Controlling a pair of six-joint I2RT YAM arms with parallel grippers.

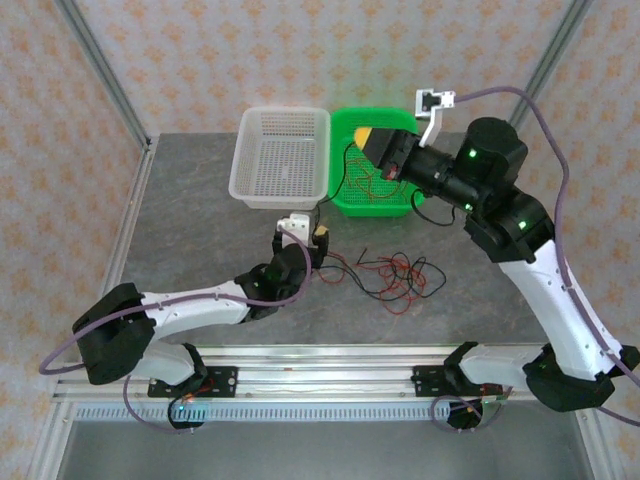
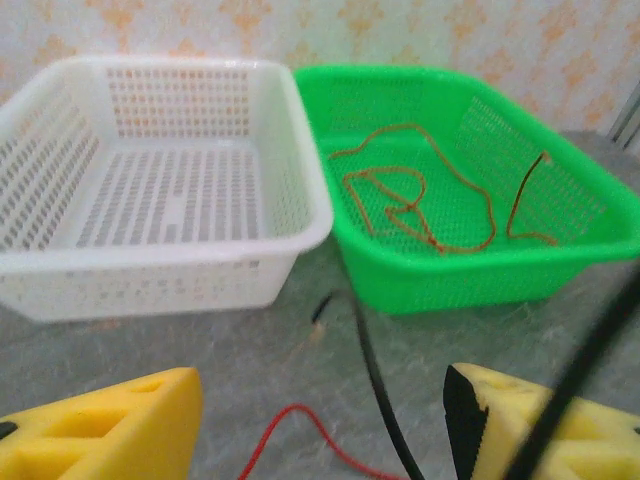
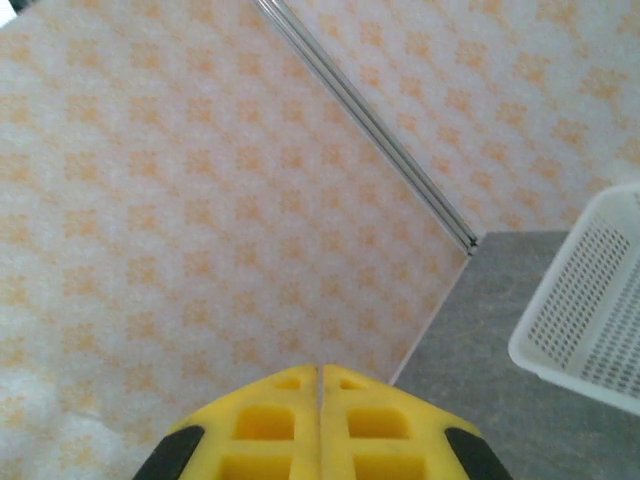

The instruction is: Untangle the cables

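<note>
The loose cables (image 1: 395,272) lie as one snarl of red and black strands on the table (image 1: 200,230). In the top view that is about 4 o'clock from the table's middle. I cannot count the strands inside the knot.

From it one black cable (image 2: 375,385) and one red cable (image 2: 300,430) trail toward 9 o'clock into the gap of my left gripper (image 1: 300,238). Its two yellow fingers (image 2: 100,430) stand a good way apart, on either side of those strands and clamping neither.

At 12 o'clock from the snarl sits one green basket (image 1: 375,211). Through the left wrist camera I count two orange-red pieces inside it: a long looping piece (image 2: 400,195) and a shorter piece (image 2: 525,195) at its 3 o'clock. I cannot tell whether they join.

One white basket (image 1: 275,200) stands hard against the green basket's 9 o'clock side. That makes two baskets in all.

My right gripper (image 1: 366,138) hangs over the far part of the green basket. Its own camera shows the two yellow fingers (image 3: 260,425) pressed flat together, and in the top view a black cable hangs from their tips.
</note>
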